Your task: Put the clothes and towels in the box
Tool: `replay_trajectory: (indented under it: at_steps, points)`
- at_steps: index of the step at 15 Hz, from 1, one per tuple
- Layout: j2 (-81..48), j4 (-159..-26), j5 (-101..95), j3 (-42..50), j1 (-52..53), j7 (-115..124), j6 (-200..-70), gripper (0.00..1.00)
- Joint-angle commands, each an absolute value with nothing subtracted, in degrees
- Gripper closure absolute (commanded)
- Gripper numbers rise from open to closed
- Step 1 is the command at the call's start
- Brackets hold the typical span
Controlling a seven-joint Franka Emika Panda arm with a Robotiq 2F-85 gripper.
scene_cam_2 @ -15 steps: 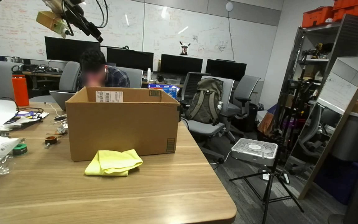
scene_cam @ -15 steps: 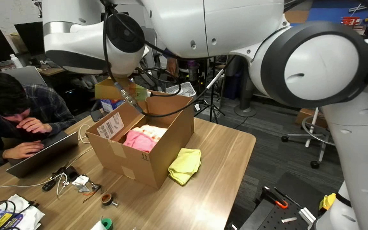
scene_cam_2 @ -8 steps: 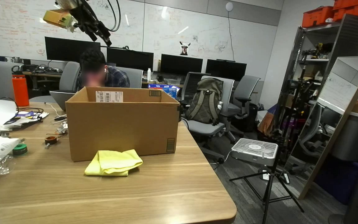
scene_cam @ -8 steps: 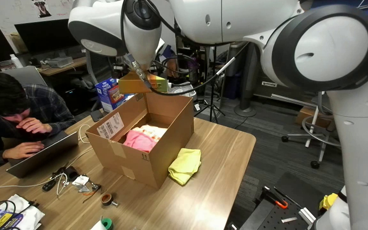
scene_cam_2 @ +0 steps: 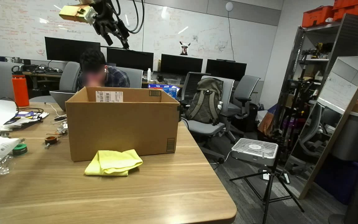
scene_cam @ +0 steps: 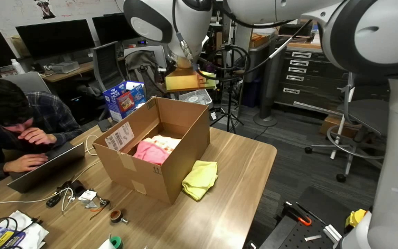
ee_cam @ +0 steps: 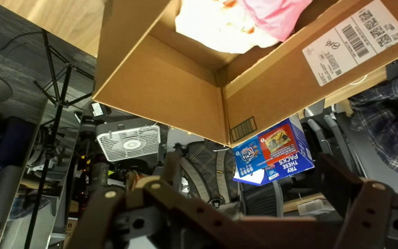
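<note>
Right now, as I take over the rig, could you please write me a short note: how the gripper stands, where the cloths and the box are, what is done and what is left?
Gripper: open, raised, holding nothing.
Cardboard box: upright on the wooden table, top open.
Done: the bright pink cloth and the patterned cream cloth lie inside the box; whether anything is under them is hidden.
Left: the folded yellow cloth lies on the table beside the box; picking it up and putting it in is probably the next step.
</note>
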State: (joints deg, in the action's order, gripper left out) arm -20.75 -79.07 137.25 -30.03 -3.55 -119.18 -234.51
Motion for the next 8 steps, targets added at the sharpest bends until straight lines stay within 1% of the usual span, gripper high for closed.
replay_trajectory:
  at_steps: [1, 2, 3, 4, 8]
  points:
    - [-13.35, -85.18, 145.63, -27.26, -6.88, -130.01, -232.26, 0.0]
    - [-12.35, -85.92, 147.43, -26.29, -7.32, -132.92, -232.22, 0.0]
    - [-13.71, -85.98, 143.82, -35.25, -14.36, -132.26, -233.86, 0.0]
    - [-13.1, -86.52, 144.16, -35.66, -15.81, -134.55, -233.6, 0.0]
    - [-14.71, -86.97, 143.79, -46.74, -27.23, -140.61, -234.89, 0.0]
